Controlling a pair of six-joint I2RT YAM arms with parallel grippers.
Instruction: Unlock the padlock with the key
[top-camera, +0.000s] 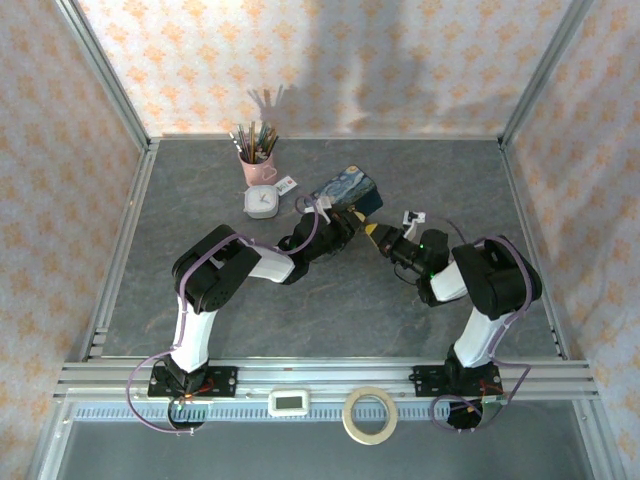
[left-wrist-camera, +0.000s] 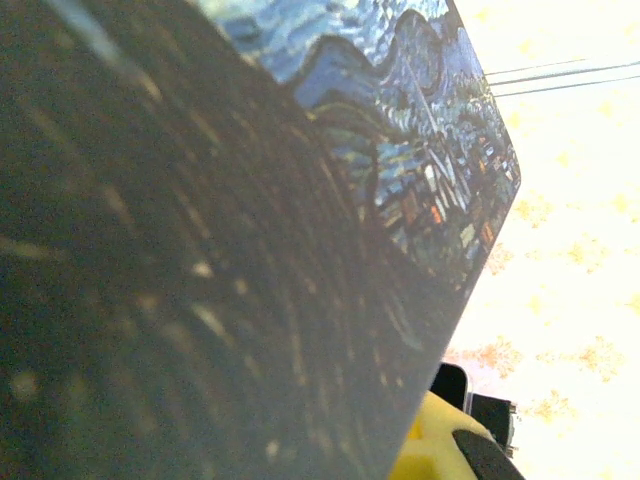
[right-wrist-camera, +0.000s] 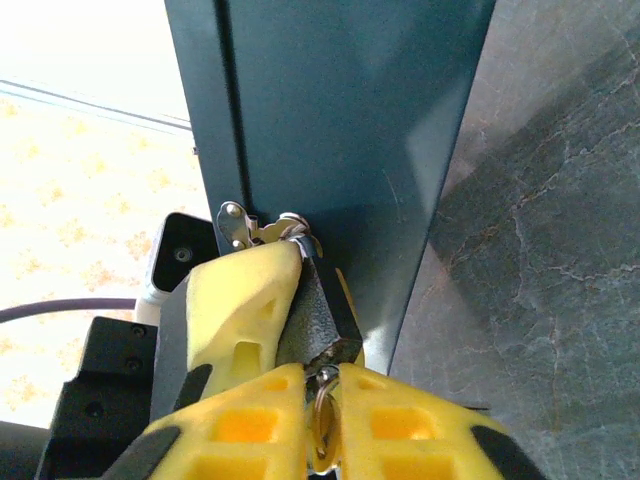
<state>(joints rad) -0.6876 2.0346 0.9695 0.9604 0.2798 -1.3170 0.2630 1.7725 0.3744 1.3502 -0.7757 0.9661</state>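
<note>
One key (right-wrist-camera: 321, 412) just below the padlock (right-wrist-camera: 316, 318)

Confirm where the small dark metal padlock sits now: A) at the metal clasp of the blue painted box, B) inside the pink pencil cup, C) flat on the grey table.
A: the right wrist view shows the padlock hooked on the clasp of the blue box, with the right gripper shut on the key below it.

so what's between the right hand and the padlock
The key: in the right wrist view its ring sits pinched in the right hand, and it reaches up to the underside of the padlock.
</note>
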